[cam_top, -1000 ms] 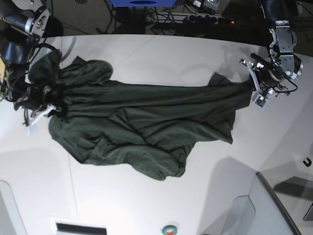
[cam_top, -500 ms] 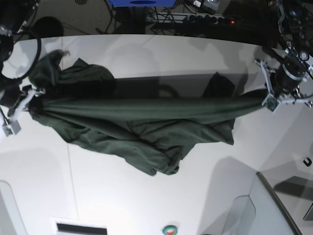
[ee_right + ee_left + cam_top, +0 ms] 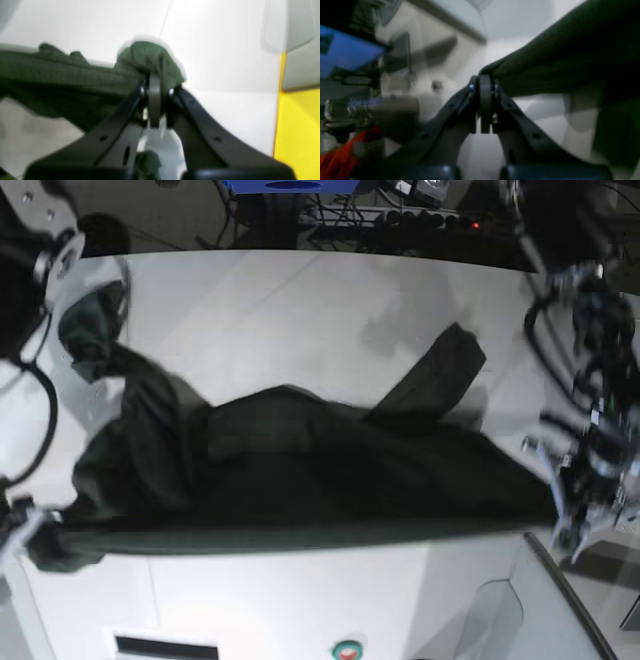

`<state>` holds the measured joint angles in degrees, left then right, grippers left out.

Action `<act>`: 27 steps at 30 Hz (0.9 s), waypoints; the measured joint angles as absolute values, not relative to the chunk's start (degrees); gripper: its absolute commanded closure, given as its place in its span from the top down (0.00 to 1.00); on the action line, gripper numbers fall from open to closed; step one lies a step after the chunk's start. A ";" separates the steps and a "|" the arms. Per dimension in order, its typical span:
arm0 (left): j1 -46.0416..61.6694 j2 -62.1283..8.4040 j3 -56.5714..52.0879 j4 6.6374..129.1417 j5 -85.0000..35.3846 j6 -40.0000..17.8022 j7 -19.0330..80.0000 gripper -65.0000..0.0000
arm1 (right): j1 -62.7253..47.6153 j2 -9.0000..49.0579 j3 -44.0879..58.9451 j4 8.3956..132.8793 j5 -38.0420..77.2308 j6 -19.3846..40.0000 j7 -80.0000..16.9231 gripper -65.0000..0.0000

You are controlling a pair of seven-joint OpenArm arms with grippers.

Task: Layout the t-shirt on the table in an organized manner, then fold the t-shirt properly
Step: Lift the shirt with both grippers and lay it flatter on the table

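Observation:
The dark green t-shirt [image 3: 300, 470] hangs stretched between both grippers across the white table [image 3: 300, 310]. Its taut edge runs along the near side, and the rest spreads back over the tabletop. One sleeve [image 3: 440, 370] points to the far right. In the base view my left gripper [image 3: 572, 515] is at the right, shut on a corner of the shirt. My right gripper [image 3: 28, 538] at the left is shut on the other corner. Up close, the left gripper [image 3: 485, 82] pinches fabric [image 3: 557, 62], and the right gripper [image 3: 155, 85] pinches a bunched fold [image 3: 150, 60].
Cables and a power strip [image 3: 400, 220] lie beyond the table's curved far edge, beside a blue object [image 3: 290, 188]. A grey panel [image 3: 560, 600] stands at the near right. A round button [image 3: 347, 648] sits at the near edge. Yellow surface [image 3: 297, 130] shows beside the right gripper.
Both grippers have moved toward the table's near edge, dragging the stretched edge with them. The shirt has spread out wider and a sleeve has flipped out at the far right.

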<state>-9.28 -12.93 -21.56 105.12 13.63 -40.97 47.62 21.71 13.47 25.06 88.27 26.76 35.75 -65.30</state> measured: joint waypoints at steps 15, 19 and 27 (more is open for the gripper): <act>-26.15 -7.44 -15.44 73.01 10.94 -22.85 30.15 0.59 | 29.98 16.12 12.91 67.22 13.32 35.44 -41.74 0.82; -17.76 -8.54 -16.45 82.76 5.26 -23.49 29.02 0.59 | 19.75 15.27 14.92 78.63 13.43 35.62 -45.91 0.82; 7.40 -8.36 -21.93 91.31 4.43 -24.36 30.17 0.58 | 3.38 14.94 16.10 81.73 3.11 35.18 -47.40 0.82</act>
